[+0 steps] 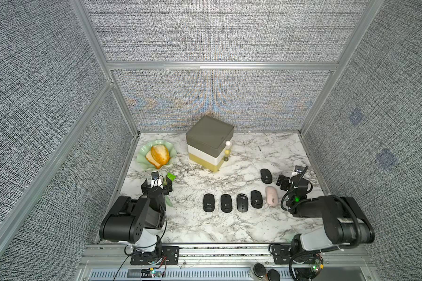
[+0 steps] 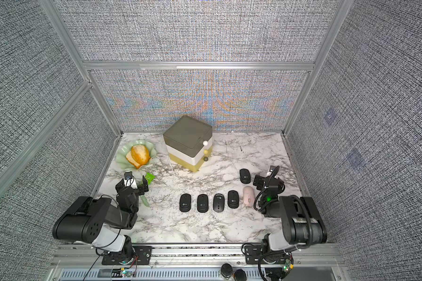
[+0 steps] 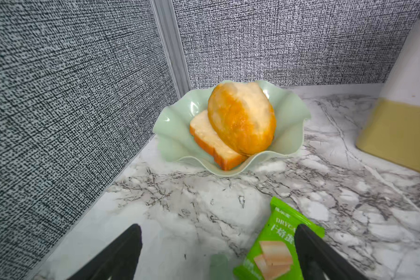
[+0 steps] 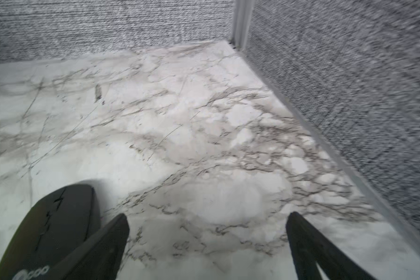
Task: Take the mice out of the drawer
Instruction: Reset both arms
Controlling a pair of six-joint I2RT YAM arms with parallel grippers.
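Observation:
Several mice lie on the marble table in both top views. Black mice (image 1: 208, 205) (image 1: 226, 203) (image 1: 242, 202) (image 1: 256, 199) form a row, and a pink mouse (image 1: 271, 196) ends it on the right. One more black mouse (image 1: 266, 175) (image 4: 58, 225) lies behind them, just left of my right gripper (image 1: 290, 176) (image 4: 209, 215). That gripper is open, with only bare marble between its fingers. The drawer (image 1: 208, 143), a grey, white and yellow stack with round knobs, looks shut. My left gripper (image 1: 156, 182) (image 3: 218, 226) stands open and empty at the left.
A pale green wavy plate (image 1: 141, 155) (image 3: 175, 126) with bread sits back left. A green snack packet (image 1: 171, 176) (image 3: 277, 242) lies beside my left gripper's finger. Fabric walls with metal frames close in the table on three sides.

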